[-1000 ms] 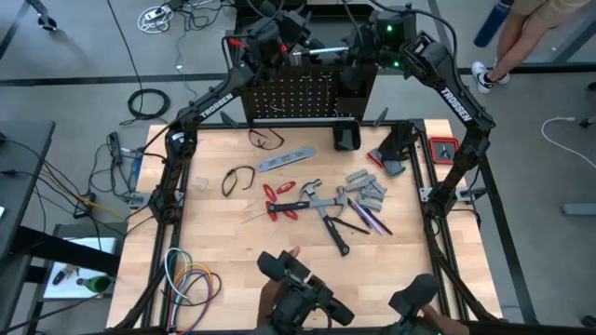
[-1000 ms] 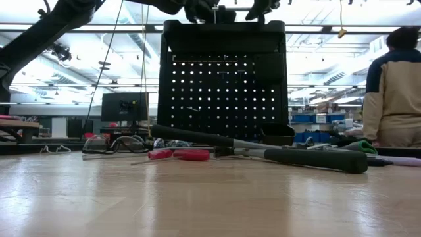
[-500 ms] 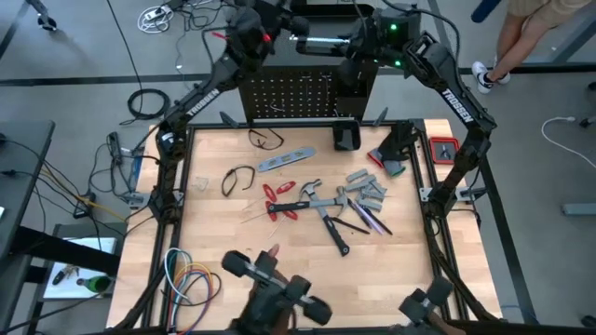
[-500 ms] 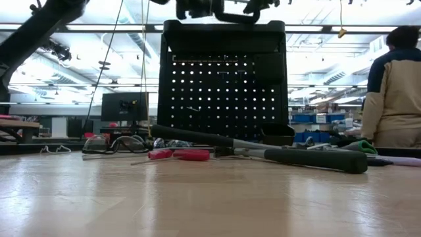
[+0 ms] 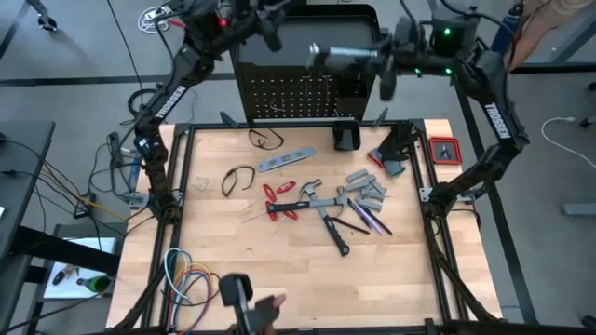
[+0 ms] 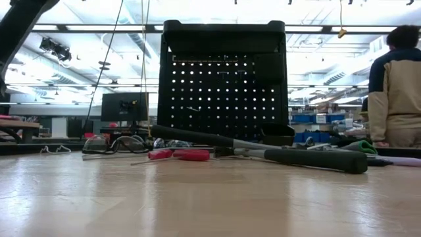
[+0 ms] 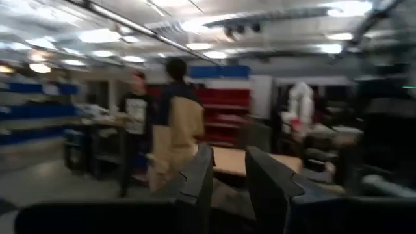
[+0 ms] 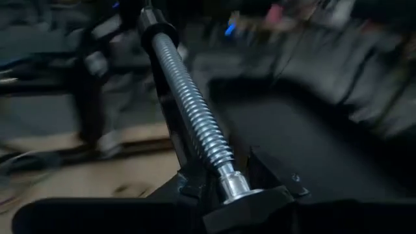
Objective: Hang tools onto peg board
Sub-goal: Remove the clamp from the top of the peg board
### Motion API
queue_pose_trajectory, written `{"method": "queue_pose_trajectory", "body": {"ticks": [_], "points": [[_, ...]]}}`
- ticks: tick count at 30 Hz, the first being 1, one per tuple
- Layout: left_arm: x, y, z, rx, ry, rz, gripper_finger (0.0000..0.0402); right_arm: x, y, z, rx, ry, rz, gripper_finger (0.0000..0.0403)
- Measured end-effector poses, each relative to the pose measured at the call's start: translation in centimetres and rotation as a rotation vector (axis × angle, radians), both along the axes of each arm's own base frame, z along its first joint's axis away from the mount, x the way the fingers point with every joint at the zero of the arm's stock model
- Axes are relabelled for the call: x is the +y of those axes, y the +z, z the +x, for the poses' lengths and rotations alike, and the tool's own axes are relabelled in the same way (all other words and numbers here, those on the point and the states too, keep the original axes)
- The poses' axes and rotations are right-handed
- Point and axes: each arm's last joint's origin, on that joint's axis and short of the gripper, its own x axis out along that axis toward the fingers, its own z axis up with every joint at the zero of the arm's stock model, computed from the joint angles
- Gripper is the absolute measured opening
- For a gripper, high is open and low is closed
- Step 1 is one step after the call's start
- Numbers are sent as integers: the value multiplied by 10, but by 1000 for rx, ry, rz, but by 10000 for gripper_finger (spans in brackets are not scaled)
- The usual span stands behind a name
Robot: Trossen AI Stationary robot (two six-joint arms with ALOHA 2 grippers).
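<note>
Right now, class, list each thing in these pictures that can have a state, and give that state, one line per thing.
Right gripper: shut on the C-clamp, held above the peg board's stand.
C-clamp: lifted, its threaded screw horizontal.
Left gripper: open, empty, raised beyond the board.
Peg board: upright; no tool hangs on it.
Hammers: lying flat on the table.
Red-handled screwdrivers: lying on the table.
Silver level: lying flat.

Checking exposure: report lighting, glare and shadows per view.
Low view: peg board silhouetted against bright ceiling lights. High view: even light, faint shadows on the table. Right wrist view: glints on the C-clamp screw. Left wrist view: glaring ceiling lamps.
</note>
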Motion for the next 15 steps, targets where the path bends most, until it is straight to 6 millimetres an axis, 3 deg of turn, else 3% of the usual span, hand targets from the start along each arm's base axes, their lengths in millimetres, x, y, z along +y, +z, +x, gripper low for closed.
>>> {"method": "queue_pose_trajectory", "body": {"ticks": [8, 15], "points": [[-32, 1, -8, 170, -81, -13, 92, 22, -40, -6, 292, 184, 431, 97], [-66, 5, -12, 249, 0, -36, 92, 28, -89, 13, 563, 250, 596, 97]]}}
